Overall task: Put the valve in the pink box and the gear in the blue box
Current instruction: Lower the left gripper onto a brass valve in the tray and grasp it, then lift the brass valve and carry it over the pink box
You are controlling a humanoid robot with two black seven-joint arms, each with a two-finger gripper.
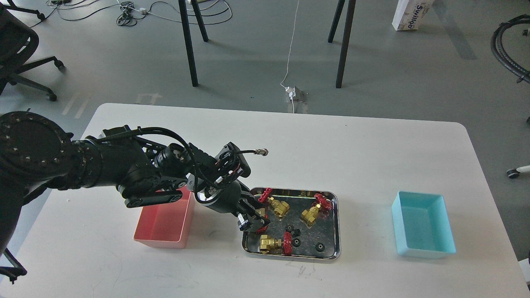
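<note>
My left gripper [253, 220] is over the left end of the steel tray [337, 231], shut on a valve [261, 227]; its brass body and red handwheel show between the fingers. Three more valves lie in the tray: one at the back left [279, 206], one at the back right [312, 213], one at the front [270, 244]. Four black gears lie in the tray, two at the middle [290, 228], one just in front of them [296, 242] and one at the front right [319, 247]. The pink box [165, 219] stands left of the tray, partly under my arm. The blue box [422, 223] stands at the right. My right gripper is out of view.
Both boxes look empty. The white table's [352, 149] front edge is out of view. Beyond the table are black table legs [188, 41], floor cables, an office chair [20, 54] at the left and a white carton [412, 14].
</note>
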